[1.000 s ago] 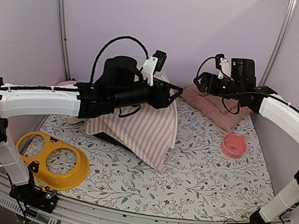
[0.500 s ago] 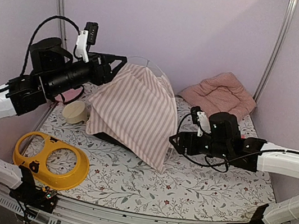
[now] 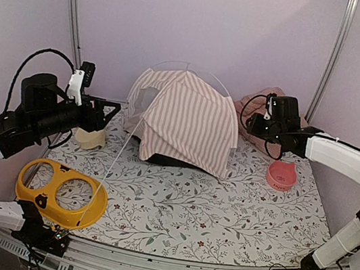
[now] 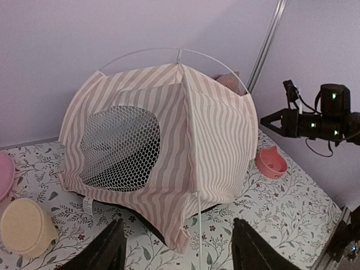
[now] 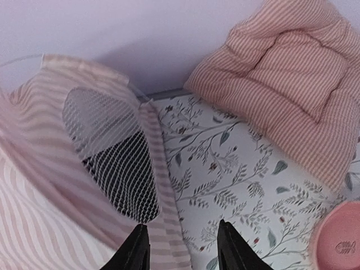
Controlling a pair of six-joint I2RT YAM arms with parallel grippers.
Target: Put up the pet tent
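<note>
Top view, tent: the pink-and-white striped fabric pet tent (image 3: 188, 126) stands domed at the 12 o'clock end of the floral-printed table cover (image 3: 223, 210), between my two tools.
Top view, left tool: my left gripper (image 3: 113, 109) hangs just beside the tent's left wall, with the tent at its 3 o'clock.
Top view, right tool: my right gripper (image 3: 249, 123) sits just beside the tent's right wall, with the tent at its 9 o'clock. The pink checked quilted cushion (image 3: 253, 102) is behind it.
Top view, loose pole: a thin white wire pole (image 3: 115, 166) leaves the tent's front-left corner and runs on a 1-to-7 o'clock axis, ending over the yellow two-hole plastic bowl stand (image 3: 55, 190). My left arm is the nearer one.
Left wrist, jaws: they stand wide and pinch nothing.
Left wrist, tent: it fills 12 o'clock, with its round mesh window (image 4: 121, 149) on the left.
Left wrist, pole: the wire pole (image 4: 199, 225) drops towards 6 o'clock through the gap between my fingers (image 4: 107, 253). I cannot tell whether it is at finger height or below.
Right wrist, jaws: they are moderately apart, with only the tent's edge and table cover between them.
Right wrist, tent: it lies at 9 to 10 o'clock, mesh window (image 5: 112, 163) facing me. The cushion (image 5: 287, 84) is at 1 o'clock.
Judgement: the dome looks up, and the free pole seems the part left to seat. Its line already runs through my left jaws, so that tool is the better placed.
</note>
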